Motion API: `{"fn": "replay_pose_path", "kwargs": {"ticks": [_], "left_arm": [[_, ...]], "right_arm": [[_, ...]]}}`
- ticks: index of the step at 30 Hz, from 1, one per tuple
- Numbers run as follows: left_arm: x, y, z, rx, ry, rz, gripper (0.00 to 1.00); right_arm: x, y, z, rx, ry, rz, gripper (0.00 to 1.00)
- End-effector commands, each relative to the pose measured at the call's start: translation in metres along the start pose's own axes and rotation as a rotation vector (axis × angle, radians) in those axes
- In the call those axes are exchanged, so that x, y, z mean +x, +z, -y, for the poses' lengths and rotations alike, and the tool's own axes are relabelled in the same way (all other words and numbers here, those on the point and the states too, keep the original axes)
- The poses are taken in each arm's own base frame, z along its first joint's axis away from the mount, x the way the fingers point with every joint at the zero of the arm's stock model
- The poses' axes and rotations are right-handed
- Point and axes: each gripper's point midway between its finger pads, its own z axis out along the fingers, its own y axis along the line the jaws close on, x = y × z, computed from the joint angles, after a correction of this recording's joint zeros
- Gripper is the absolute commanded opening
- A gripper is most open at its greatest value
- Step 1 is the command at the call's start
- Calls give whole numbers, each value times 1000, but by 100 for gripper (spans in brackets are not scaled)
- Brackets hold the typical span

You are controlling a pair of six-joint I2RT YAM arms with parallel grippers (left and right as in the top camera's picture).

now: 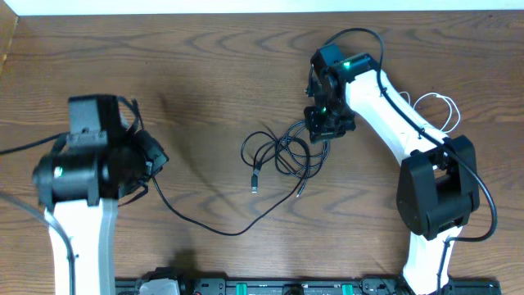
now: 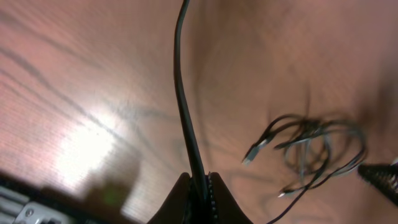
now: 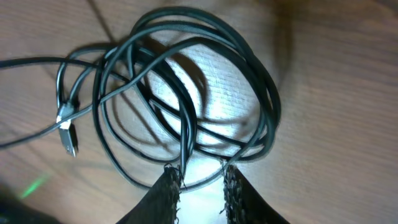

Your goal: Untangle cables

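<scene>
Pulling-apart step, as I judge it: the left claw (image 2: pixel 200 186) is clenched on one black cord (image 2: pixel 181 93), which sags toward 5 o'clock across the table (image 1: pixel 205 74) and rises into the knot of cords (image 1: pixel 282 152) near its middle; the right claw (image 3: pixel 202 177) hangs at the knot's 1 o'clock edge, jaws slightly apart, one strand beside a pad, nothing pinched. Next it likely must close on a single loop and draw it toward 3 o'clock; which strand crosses which is hard to read; a white cord (image 1: pixel 442 111) at 3 o'clock is partly hidden behind the right arm.
</scene>
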Motion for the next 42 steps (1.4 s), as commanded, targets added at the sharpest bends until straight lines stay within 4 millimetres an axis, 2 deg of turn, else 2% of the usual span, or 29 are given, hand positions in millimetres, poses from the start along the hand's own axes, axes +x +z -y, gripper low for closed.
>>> {"fn": "replay_pose_path", "kwargs": {"ticks": [1, 4, 6, 10, 11, 12, 14, 15, 16, 17, 19, 20, 22, 25, 27, 30, 33, 37, 42], "left_arm": [[7, 16, 6, 5, 75, -100, 7], [13, 28, 16, 29, 119, -173, 7], [17, 37, 21, 25, 139, -213, 7], [27, 52, 26, 1, 175, -277, 8], [30, 55, 28, -2, 193, -290, 8], [33, 58, 30, -5, 216, -304, 8], [38, 62, 35, -10, 251, -327, 8], [40, 64, 37, -11, 264, -334, 7], [42, 66, 39, -12, 274, -340, 13], [43, 68, 40, -13, 283, -345, 23], [43, 70, 42, -14, 288, -350, 57], [43, 72, 42, -15, 288, -351, 66], [41, 73, 44, -11, 290, -346, 75], [40, 74, 56, 61, 356, -340, 79], [44, 72, 73, 178, 434, -352, 80], [51, 63, 103, 382, 541, -366, 81], [49, 59, 119, 474, 563, -347, 81], [47, 61, 124, 491, 566, -339, 81], [58, 60, 132, 525, 592, -373, 81]], "right_arm": [[11, 17, -7, -23, 7, -30, 24], [11, 34, -9, -26, -4, -12, 30], [8, 46, -11, -34, -21, 14, 40], [8, 63, -13, -42, -43, 43, 40], [9, 66, -13, -43, -44, 44, 36], [9, 68, -15, -43, -49, 46, 27], [9, 68, -16, -45, -53, 49, 1], [8, 67, -16, -46, -54, 52, 1], [7, 63, -18, -54, -53, 54, 1], [6, 58, -20, -68, -55, 50, 1], [6, 42, -33, -144, -114, 44, 1], [5, 32, -40, -183, -153, 50, 1], [6, 12, -57, -264, -241, 64, 1], [13, -19, -85, -394, -405, 84, 1], [21, -38, -100, -466, -511, 96, 1], [31, -53, -110, -535, -575, 103, 1], [43, -60, -121, -617, -627, 92, 1], [52, -64, -127, -668, -670, 82, 1], [56, -63, -132, -669, -682, 70, 1]]}}
